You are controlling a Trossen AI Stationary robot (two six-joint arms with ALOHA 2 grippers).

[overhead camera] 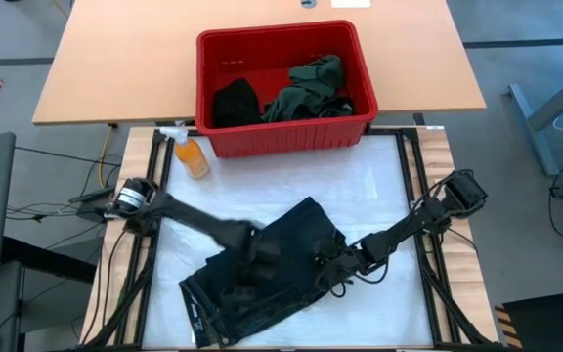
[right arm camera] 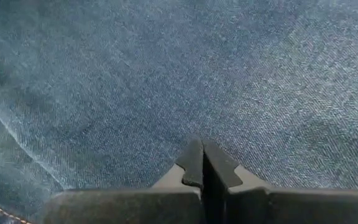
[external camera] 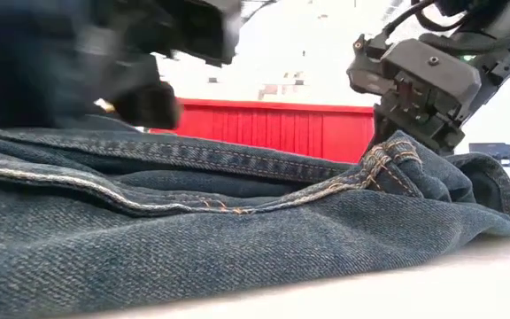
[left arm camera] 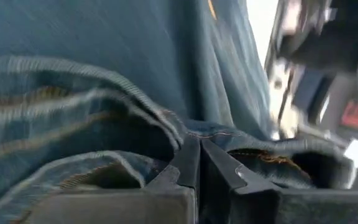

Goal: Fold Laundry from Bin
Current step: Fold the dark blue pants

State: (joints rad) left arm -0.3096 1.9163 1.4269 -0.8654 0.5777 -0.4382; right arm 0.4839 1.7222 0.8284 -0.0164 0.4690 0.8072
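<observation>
Lying with their long axis from eight to two o'clock, the jeans [overhead camera: 262, 279] sit under both grippers: left gripper [overhead camera: 258, 246] pinched shut on a denim fold, right gripper [overhead camera: 332, 262] at three o'clock, closed, probably just pressing cloth.

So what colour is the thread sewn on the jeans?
Orange-gold stitching on dark blue jeans; the low view shows it best.

Dark blue denim jeans [overhead camera: 262, 274] carry tan stitching (near-black from above). The bin [overhead camera: 286, 137] is bright red with ribbed sides, holding olive-green cloth [overhead camera: 311, 90] and black cloth [overhead camera: 235, 102]; the spray bottle [overhead camera: 192, 156] is orange.
</observation>
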